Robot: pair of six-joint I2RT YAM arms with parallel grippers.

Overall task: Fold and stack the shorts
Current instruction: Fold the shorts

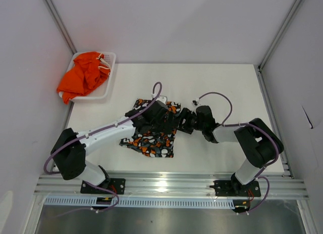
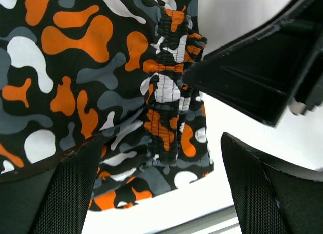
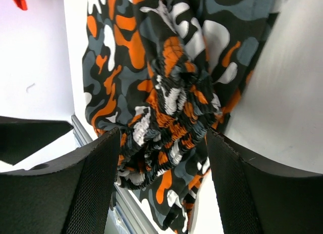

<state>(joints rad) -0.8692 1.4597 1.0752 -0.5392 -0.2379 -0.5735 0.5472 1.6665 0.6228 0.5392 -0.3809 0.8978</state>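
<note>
Two pairs of shorts are here. The soft shorts with orange, black, white and grey blotches [image 1: 150, 140] lie in the middle of the flat white table [image 1: 217, 82], close in front of my arms. Most of the cloth is spread flat. The edge on my right side is bunched up.

My left tool [image 2: 161, 143] is right over the middle of these shorts, toward their right edge. Its two black fingers [image 2: 55, 193] are spread wide apart. Between them I see the crinkly stretchy band of the shorts. Both fingers are in the air above the cloth, and this tool grips nothing.

My right tool [image 3: 161, 138] is at the right edge of the same shorts, very near my left tool. It is part open at a thick bunch of the stretchy band, gripping nothing. The bunch lies loose in front of its two parted fingers [image 3: 75, 193], and the cloth rests on the table.

The plain bright orange shorts [image 1: 83, 76] sit in a heap in the white plastic mesh basket [image 1: 112, 72] at the far left corner of the table. Part of them hangs over the basket's left side. They are well apart from both tools.
</note>
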